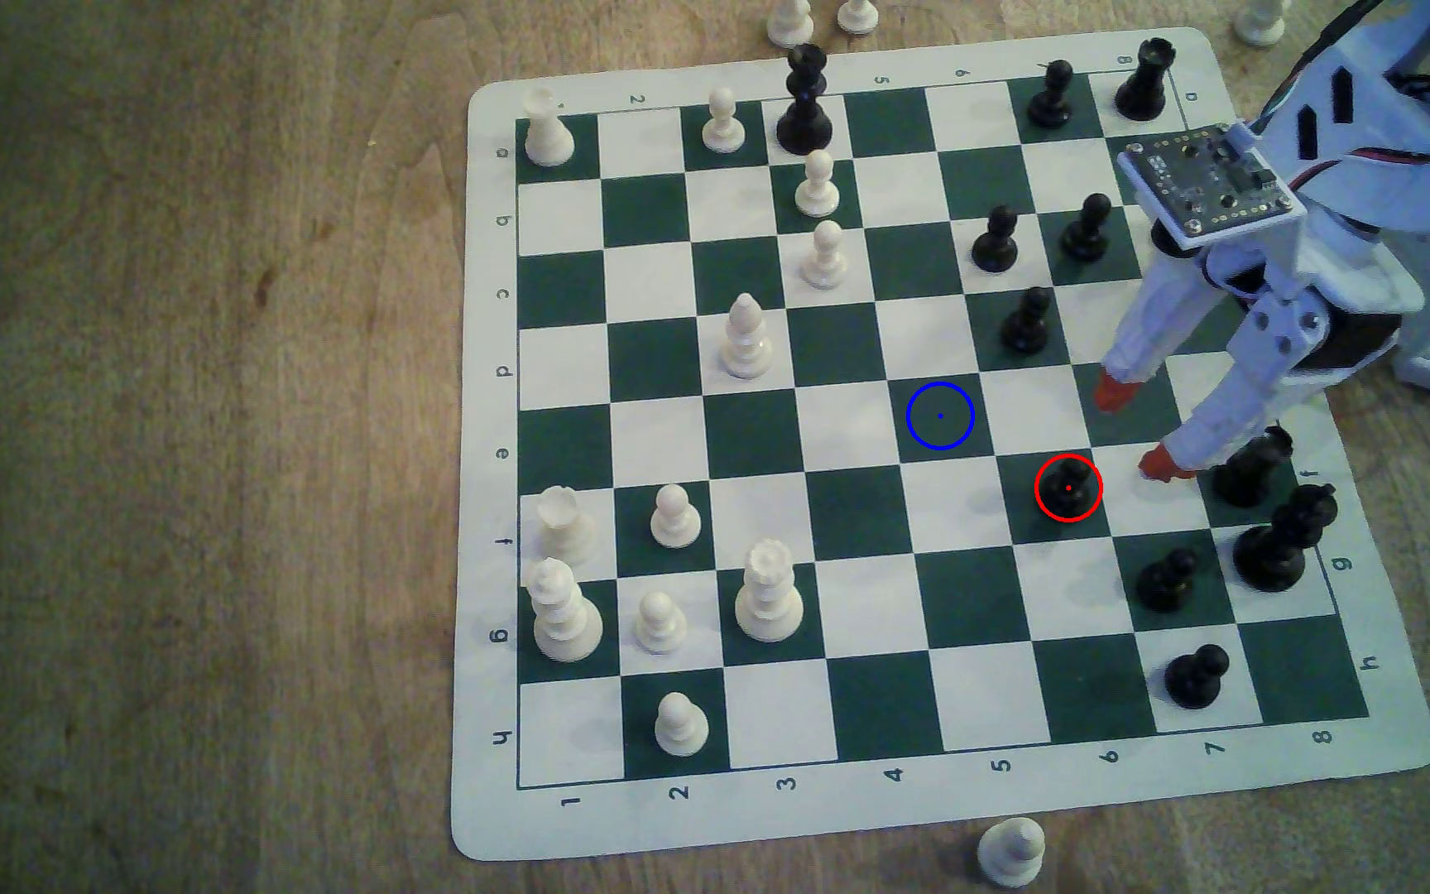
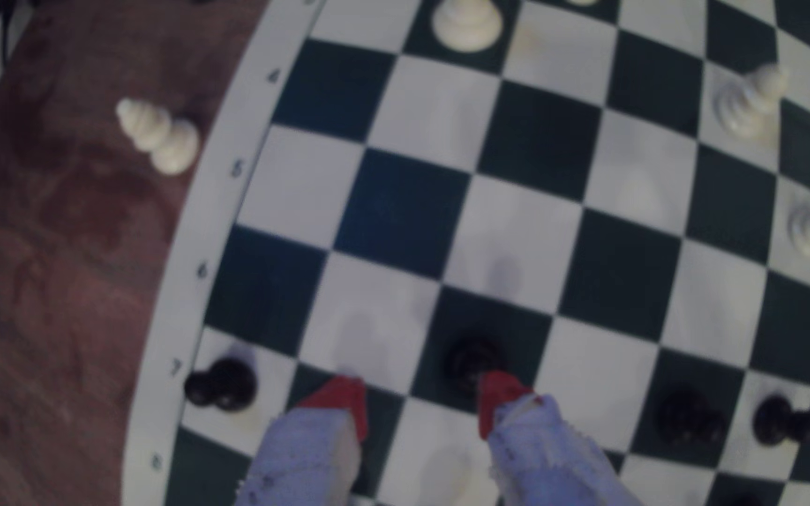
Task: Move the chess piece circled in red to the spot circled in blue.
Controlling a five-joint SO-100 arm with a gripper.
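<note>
The chess piece (image 1: pixel 1068 487), a small black pawn inside the red ring, stands on a dark green square near the exterior view's right. The spot (image 1: pixel 940 416), a dark green square with a blue ring and dot, lies one square diagonally away, toward the exterior view's upper left, and is bare. My gripper (image 1: pixel 1140 428) hangs open just to the right of the pawn, its red fingertips (image 1: pixel 1163 464) spread less than a square apart. In the wrist view the pawn (image 2: pixel 473 362) sits just ahead of one red fingertip (image 2: pixel 500 394), outside the gap of the gripper (image 2: pixel 420 396).
Tall black pieces (image 1: pixel 1253 468) (image 1: pixel 1283 541) stand close behind the gripper at the board's right edge. More black pawns (image 1: pixel 1030 322) (image 1: pixel 1167 580) flank it. White pieces fill the board's left half. A white pawn (image 1: pixel 1012 851) lies off the board on the wooden table.
</note>
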